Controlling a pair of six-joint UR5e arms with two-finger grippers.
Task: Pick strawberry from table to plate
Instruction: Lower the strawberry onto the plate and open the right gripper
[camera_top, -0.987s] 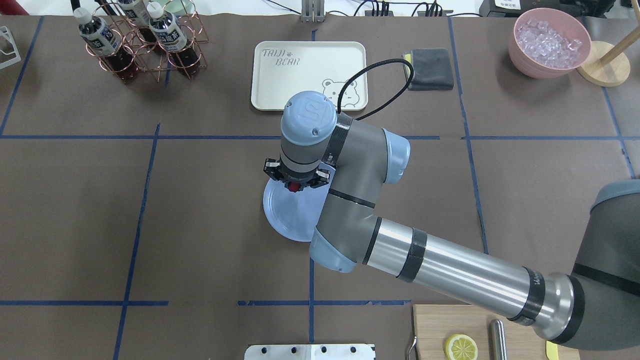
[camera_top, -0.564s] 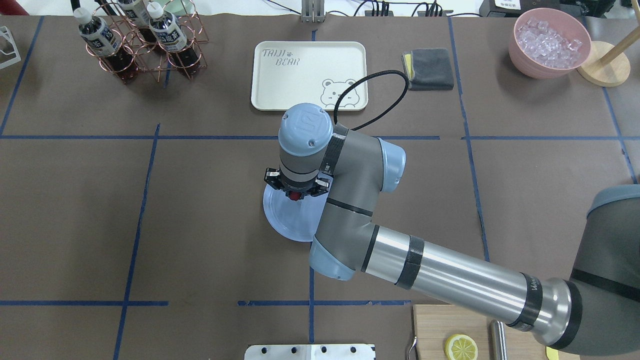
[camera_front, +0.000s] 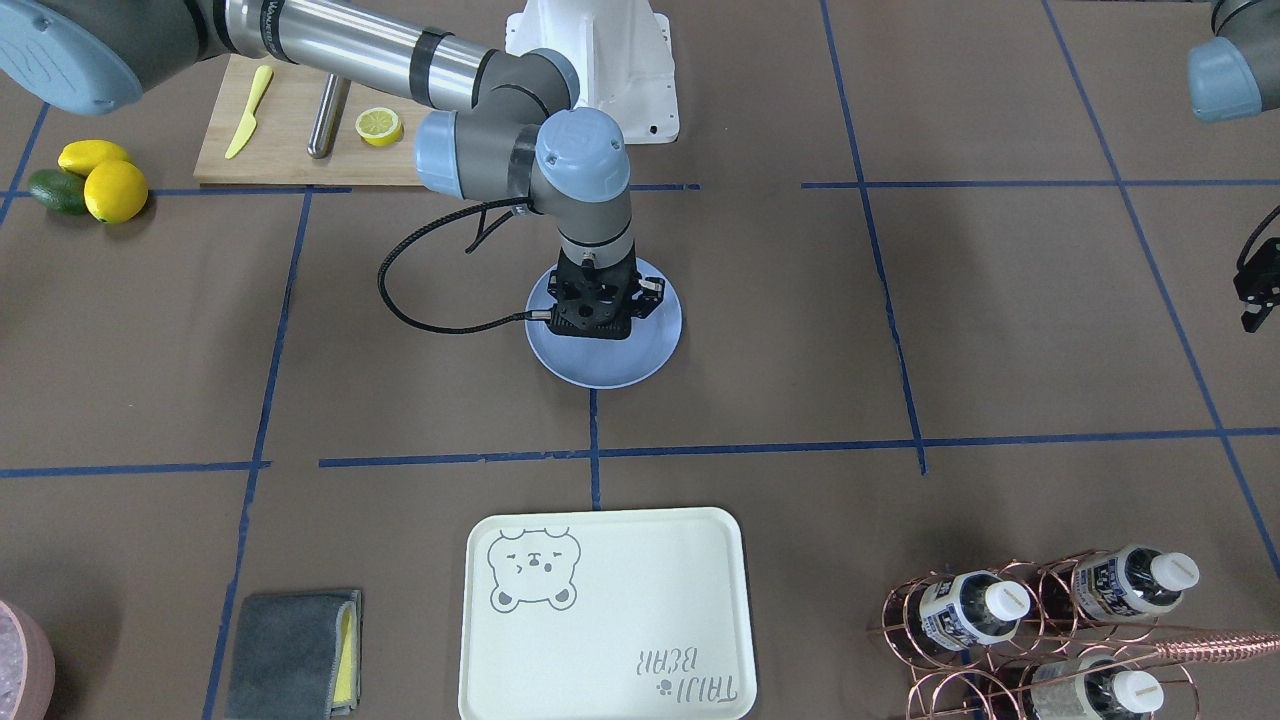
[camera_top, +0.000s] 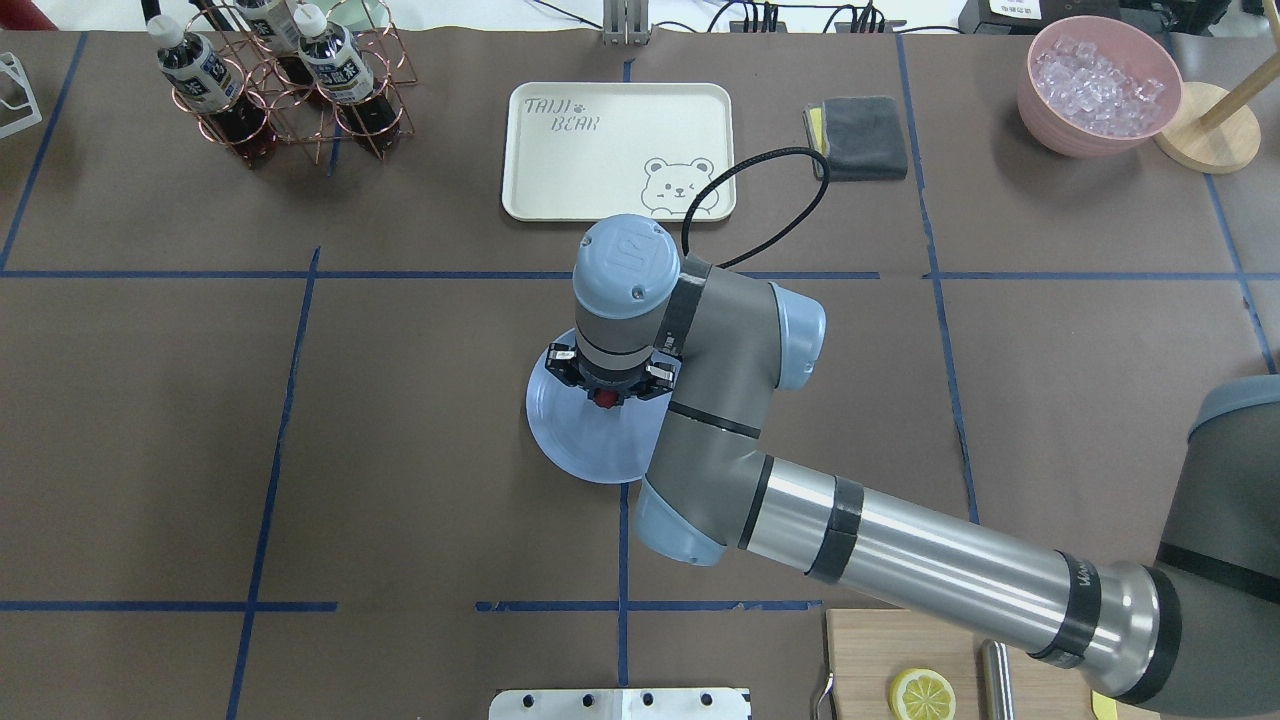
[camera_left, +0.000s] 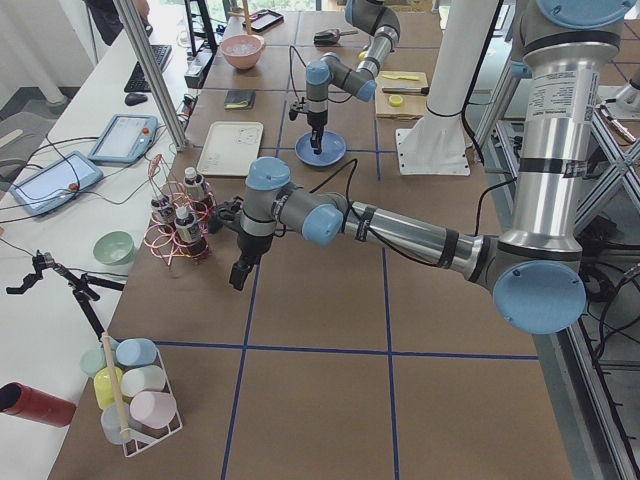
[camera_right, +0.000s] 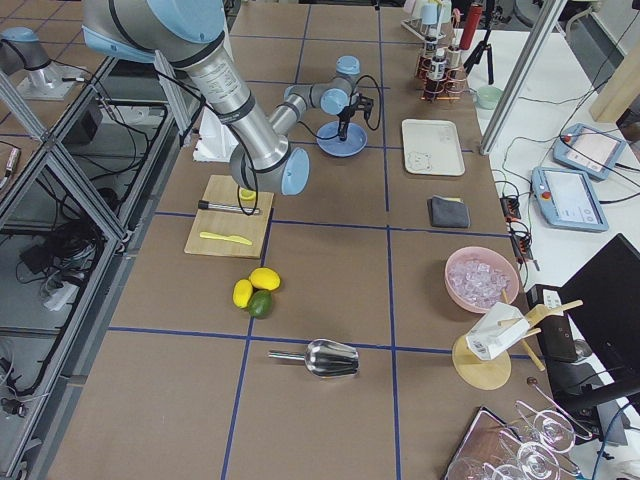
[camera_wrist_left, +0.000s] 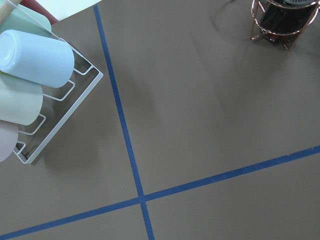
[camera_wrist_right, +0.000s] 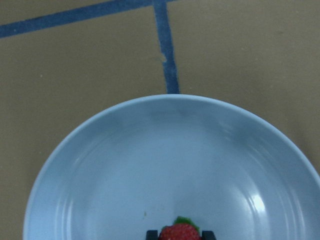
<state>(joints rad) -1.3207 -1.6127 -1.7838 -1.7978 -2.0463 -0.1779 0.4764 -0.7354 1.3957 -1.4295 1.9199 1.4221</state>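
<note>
The light-blue plate (camera_top: 580, 450) lies on the brown table (camera_top: 400, 420) near the middle. My right gripper (camera_top: 607, 393) hangs straight down over the plate, shut on the small red strawberry (camera_top: 606, 398). In the right wrist view the strawberry (camera_wrist_right: 179, 233), with green at its top, sits between the two dark fingertips just above the plate (camera_wrist_right: 165, 160) floor. In the front-facing view the gripper body (camera_front: 595, 310) hides the berry. My left gripper (camera_front: 1255, 288) hovers far off to my left over bare table; it is open.
A cream bear-printed tray (camera_top: 618, 150) lies beyond the plate, a grey cloth (camera_top: 860, 138) to its right. A copper bottle rack (camera_top: 290, 90) stands far left, a pink bowl of ice (camera_top: 1100, 85) far right. A cutting board with a lemon half (camera_top: 920, 693) lies near me.
My right gripper, still holding the strawberry, has shifted slightly right and toward me, from the plate's far rim to over its inner part.
</note>
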